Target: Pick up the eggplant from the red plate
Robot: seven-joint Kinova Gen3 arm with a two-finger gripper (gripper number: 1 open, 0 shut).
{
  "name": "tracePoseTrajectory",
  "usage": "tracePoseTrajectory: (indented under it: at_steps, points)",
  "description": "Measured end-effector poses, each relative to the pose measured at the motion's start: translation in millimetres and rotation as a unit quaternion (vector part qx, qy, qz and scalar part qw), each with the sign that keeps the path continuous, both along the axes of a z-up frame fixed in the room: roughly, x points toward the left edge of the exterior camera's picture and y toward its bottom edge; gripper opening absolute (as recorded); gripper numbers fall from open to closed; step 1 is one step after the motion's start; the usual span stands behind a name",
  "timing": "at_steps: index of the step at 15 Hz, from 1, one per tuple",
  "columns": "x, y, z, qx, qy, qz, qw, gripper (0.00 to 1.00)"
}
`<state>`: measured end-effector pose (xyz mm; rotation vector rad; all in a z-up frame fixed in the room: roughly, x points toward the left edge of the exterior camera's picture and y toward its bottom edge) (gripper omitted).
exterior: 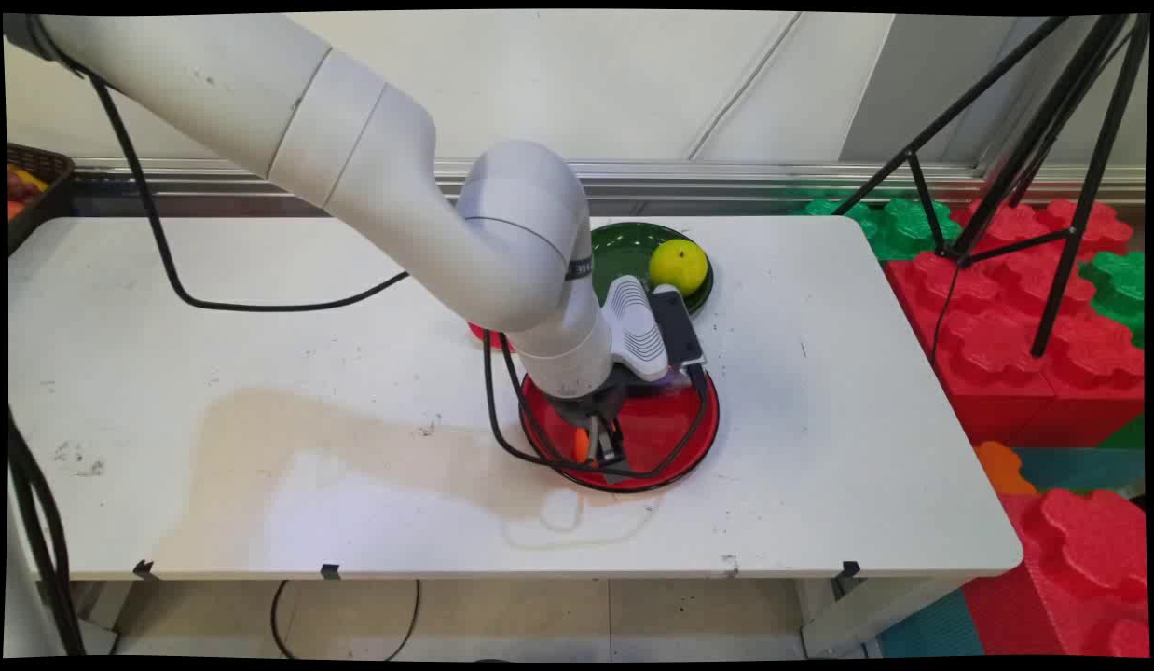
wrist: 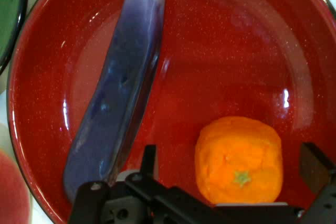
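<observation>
I've got the black two-finger gripper (wrist: pixel 228 174) down in the glossy red round plate (exterior: pixel 675 433), fingers spread either side of the round orange tangerine (wrist: pixel 239 160), dead centre. A purple eggplant (wrist: pixel 118 93) lies at 10 o'clock.

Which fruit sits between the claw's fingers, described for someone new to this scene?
Find the red plate on the table's near side, under the arm. The orange lies in it, between the open claw's fingers; it is round, unlike the long purple eggplant beside it.

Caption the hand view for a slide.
Open gripper straddling an orange in a red plate, beside an eggplant.
</observation>
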<state>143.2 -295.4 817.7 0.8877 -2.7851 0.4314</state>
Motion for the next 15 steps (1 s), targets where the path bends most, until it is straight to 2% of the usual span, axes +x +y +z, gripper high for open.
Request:
tracePoseTrajectory:
  at_steps: [6,12,15]
  points:
    - [11.5,6.0,13.5,-0.009,0.003,-0.012,0.9999,1.0]
    - [31.6,17.8,53.2,-0.035,0.023,-0.027,0.9988,1.0]
    - [49.1,26.2,83.3,-0.049,0.039,-0.036,0.9974,1.0]
